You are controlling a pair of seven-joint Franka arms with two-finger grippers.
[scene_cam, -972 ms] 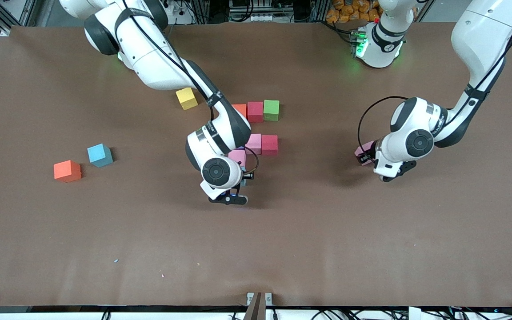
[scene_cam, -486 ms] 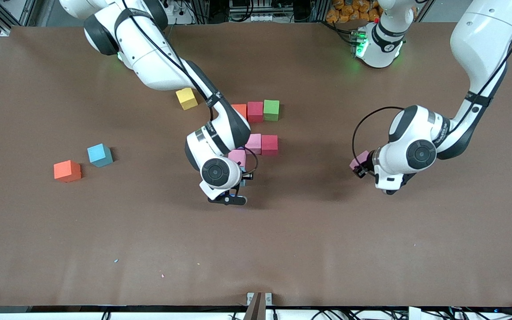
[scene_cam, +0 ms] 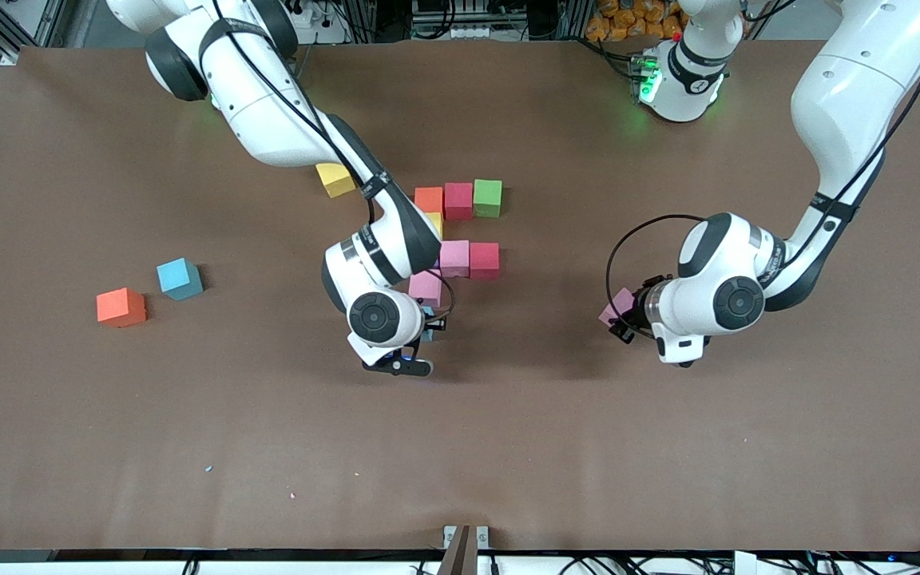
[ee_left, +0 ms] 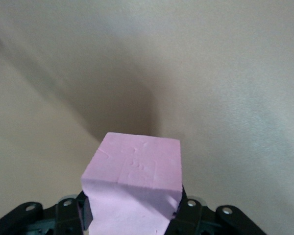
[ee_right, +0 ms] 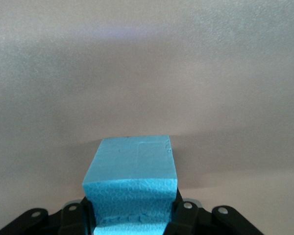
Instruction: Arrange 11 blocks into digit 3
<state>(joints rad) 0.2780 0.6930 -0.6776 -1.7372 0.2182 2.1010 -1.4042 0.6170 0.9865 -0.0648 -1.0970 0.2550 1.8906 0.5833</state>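
On the table, ten loose blocks are countable: one green, two red, two orange, two pink, two yellow and one blue. The right arm covers part of the yellow ones. The digit 3 is unfinished, a partial cluster at mid-table. The right gripper pinches a blue cube just beside that cluster. The left gripper pinches a lilac-pink cube above bare table toward the left arm's end.
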